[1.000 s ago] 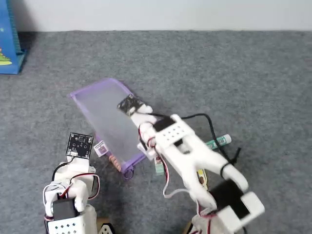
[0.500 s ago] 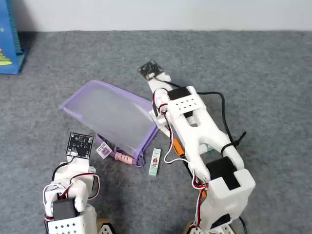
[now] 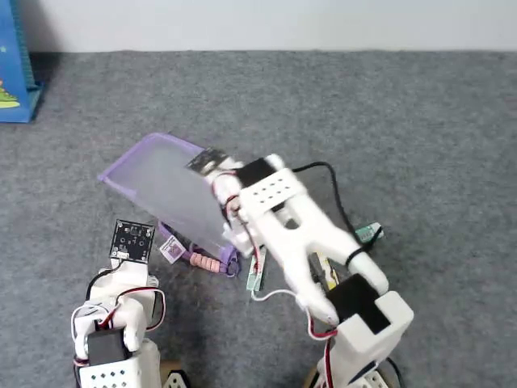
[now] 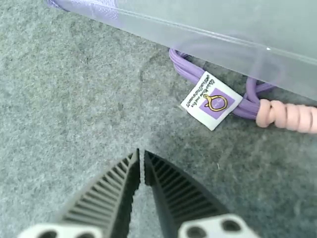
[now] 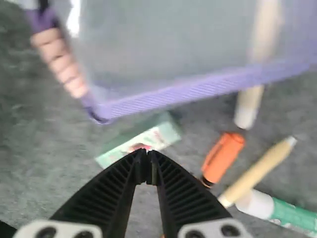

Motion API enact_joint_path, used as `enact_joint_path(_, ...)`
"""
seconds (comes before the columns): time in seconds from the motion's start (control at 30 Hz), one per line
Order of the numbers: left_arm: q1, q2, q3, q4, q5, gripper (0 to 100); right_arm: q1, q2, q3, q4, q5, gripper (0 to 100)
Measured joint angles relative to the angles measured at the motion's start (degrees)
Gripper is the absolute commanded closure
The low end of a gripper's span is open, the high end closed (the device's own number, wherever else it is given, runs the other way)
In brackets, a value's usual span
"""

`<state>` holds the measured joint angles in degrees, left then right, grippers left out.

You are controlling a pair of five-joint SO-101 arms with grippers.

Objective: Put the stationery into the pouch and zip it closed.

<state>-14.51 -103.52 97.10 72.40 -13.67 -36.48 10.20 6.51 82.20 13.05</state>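
pouch (image 3: 174, 190) (one), one orange marker (image 5: 223, 157), one green box (image 5: 159, 136); both pairs of jaws pressed together.

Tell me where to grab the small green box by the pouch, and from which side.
Take the green box across its narrow width at mid-length, from straight above: it lies flat on the carpet with both long sides seemingly free of the pouch. The right gripper over it is shut and probably must open first.

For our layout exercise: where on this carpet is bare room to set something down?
Bare: the grey carpet between the translucent purple-trimmed pouch and the white wall. Crowded: by the pouch's near corner, around the green rectangular packet and orange marker.
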Motion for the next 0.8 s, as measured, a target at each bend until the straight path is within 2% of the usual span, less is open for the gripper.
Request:
enact_joint_path(0.3, 0.0, 0.0, 0.0, 0.0, 0.0, 99, -4.8, 0.0, 8.4, -10.5, -5.7, 92.3)
enact_joint_path(0.63, 0.0, 0.0, 0.0, 0.0, 0.0, 99, -6.7, 0.0, 10.1, -14.6, -9.4, 91.6)
enact_joint_path(0.8, 0.0, 0.0, 0.0, 0.0, 0.0, 99, -7.8, 0.0, 10.1, -14.9, -9.8, 84.6)
